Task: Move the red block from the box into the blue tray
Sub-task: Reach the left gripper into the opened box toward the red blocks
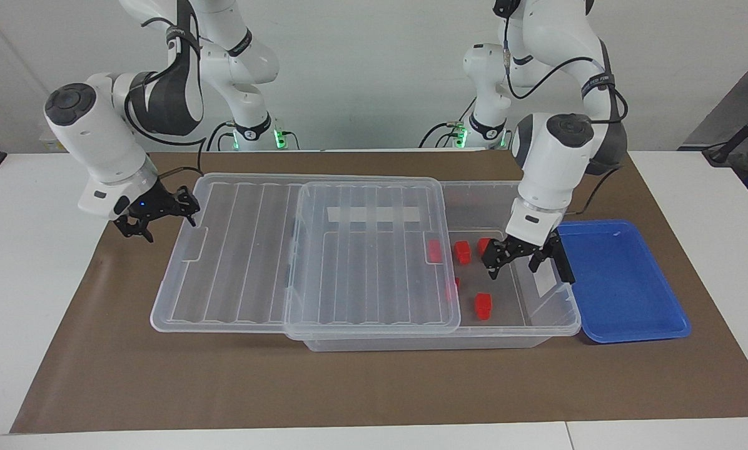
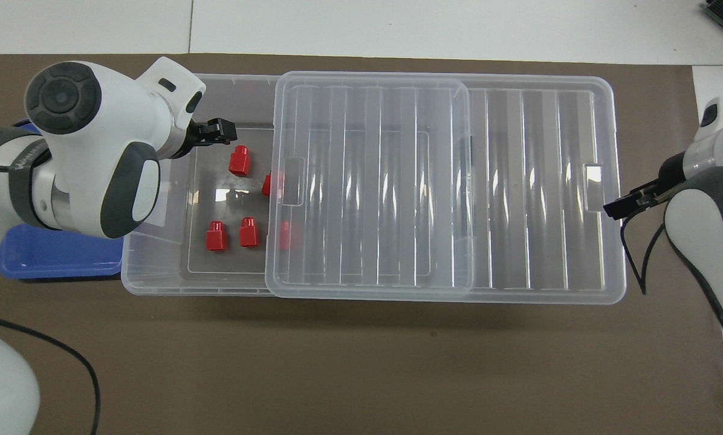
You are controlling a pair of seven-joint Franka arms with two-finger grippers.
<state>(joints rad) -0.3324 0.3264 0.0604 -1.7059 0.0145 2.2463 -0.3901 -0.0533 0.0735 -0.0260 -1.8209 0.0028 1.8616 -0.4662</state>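
Left gripper (image 1: 527,259) hangs over the box's (image 1: 555,325) open end, fingers wide apart, empty. I can't tell which block it's aiming for.

Five red blocks are in the box. Three sit on open floor at the left arm's end, and two are tucked under the lid (image 1: 236,262) edge. Best pick looks like the red block (image 1: 483,305) farthest from the robots, since it stands well apart from the others.

Handling, my read:
- small hard plastic, so light and stiff, not fragile
- smooth faces, probably a bit slippery
- overhead view shows a wider body with a narrower stub, so pinch across the body's flat sides, low down, not on the stub
- little force needed

Skip the two under the lid. There's no straight-down access to them.

Lid is slid toward the right arm's end and overhangs the box there. Box wall is close to the open floor, so finger room is limited.

Blue tray (image 1: 624,294) sits just beside the box at the left arm's end. It's empty and shallow, so the carry is short: up over the wall, then down.

Right gripper (image 1: 155,215) waits beside the lid's overhanging end.

Everything rests on a brown mat (image 1: 374,387) over a white table (image 1: 36,281), flat, probably decent friction. Plain white wall (image 1: 374,75) at the robots' end.
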